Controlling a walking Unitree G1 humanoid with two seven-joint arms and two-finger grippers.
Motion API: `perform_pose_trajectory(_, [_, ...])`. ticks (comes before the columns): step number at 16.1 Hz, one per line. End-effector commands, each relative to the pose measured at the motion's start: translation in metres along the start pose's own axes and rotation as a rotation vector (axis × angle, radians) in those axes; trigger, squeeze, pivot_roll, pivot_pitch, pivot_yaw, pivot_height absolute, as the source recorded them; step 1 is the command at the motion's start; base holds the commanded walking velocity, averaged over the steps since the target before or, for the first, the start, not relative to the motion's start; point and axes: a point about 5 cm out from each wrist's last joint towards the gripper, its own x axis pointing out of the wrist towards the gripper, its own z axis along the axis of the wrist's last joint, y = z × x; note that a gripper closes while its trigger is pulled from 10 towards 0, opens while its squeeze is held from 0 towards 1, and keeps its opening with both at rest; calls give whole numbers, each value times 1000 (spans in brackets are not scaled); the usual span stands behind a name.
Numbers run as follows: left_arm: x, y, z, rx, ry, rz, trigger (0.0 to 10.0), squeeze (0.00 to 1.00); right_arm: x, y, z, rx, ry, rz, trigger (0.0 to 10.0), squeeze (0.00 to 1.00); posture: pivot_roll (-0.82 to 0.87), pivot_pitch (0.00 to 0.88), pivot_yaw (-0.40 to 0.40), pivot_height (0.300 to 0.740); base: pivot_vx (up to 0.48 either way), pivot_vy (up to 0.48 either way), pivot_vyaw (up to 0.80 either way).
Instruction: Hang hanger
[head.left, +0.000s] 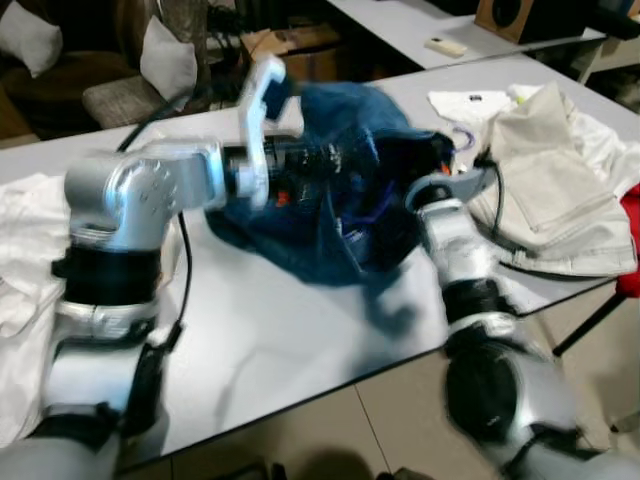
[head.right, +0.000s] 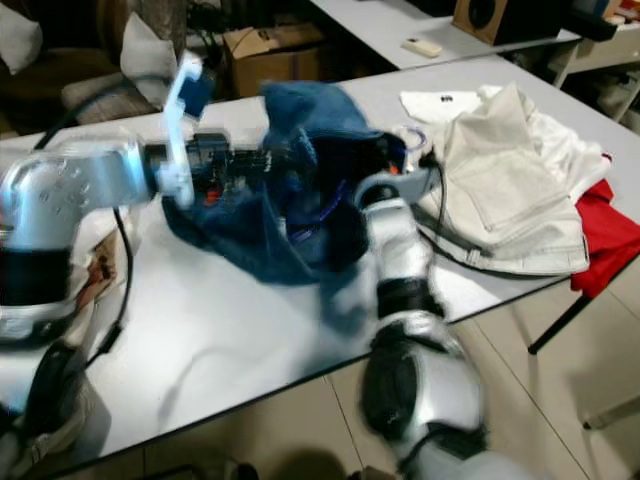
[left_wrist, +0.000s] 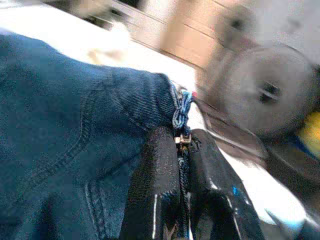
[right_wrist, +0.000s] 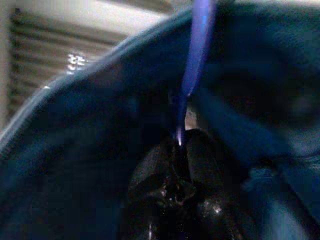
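Both grippers pinch: left gripper (left_wrist: 182, 165) on crumpled blue denim jeans (head.left: 330, 190), right gripper (right_wrist: 185, 145) on thin purple plastic hanger (right_wrist: 197, 45) pointing away.

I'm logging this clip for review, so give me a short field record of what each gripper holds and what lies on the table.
left gripper: shut on jeans edge
right gripper: inside the jeans, shut on hanger
jeans: blue denim, bunched between both arms above the table
hanger: thin, purple, mostly hidden by denim
table: white
pale clothes: piled on the robot's right
red cloth: at the table's right edge
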Motion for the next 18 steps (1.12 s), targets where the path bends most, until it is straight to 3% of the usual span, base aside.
perform_pose_trajectory(1, [-3,10,6,7,-43,102,0,0,-5,-1,-19,2,17,-14,10000,0,-22,0,80,740,0,0,0])
perform_pose_trajectory(3, [5,10,7,0,-60,139,0,0,-10,0,-47,-114,119,-13,10000,0,-28,0,80,740,0,0,0])
perform_pose_trajectory(5, [8,8,8,-9,-62,166,0,0,-11,6,-60,-238,198,-15,10000,0,-34,0,77,740,0,0,0])
perform_pose_trajectory(8, [-2,32,9,21,-100,372,0,0,-13,14,-58,-199,146,-81,10000,0,-43,0,81,740,0,0,0])
perform_pose_trajectory(10, [-6,37,11,39,-110,416,0,0,-16,15,-61,-190,156,-71,10000,0,-47,0,81,740,0,0,0])
perform_pose_trajectory(13, [-13,35,18,56,-126,399,0,0,-22,0,-54,-187,186,-137,10000,0,-50,0,76,740,0,0,0])
perform_pose_trajectory(16, [-26,51,28,106,-136,480,0,0,-30,0,-39,-255,258,-126,10000,0,-64,0,78,740,0,0,0])
perform_pose_trajectory(17, [-32,55,40,97,-164,483,0,0,-39,2,-27,-282,278,-101,10000,0,-81,0,86,740,0,0,0])
perform_pose_trajectory(18, [-31,50,49,30,-203,414,0,0,-43,-4,-20,-307,253,-124,10000,0,-92,0,92,740,0,0,0])
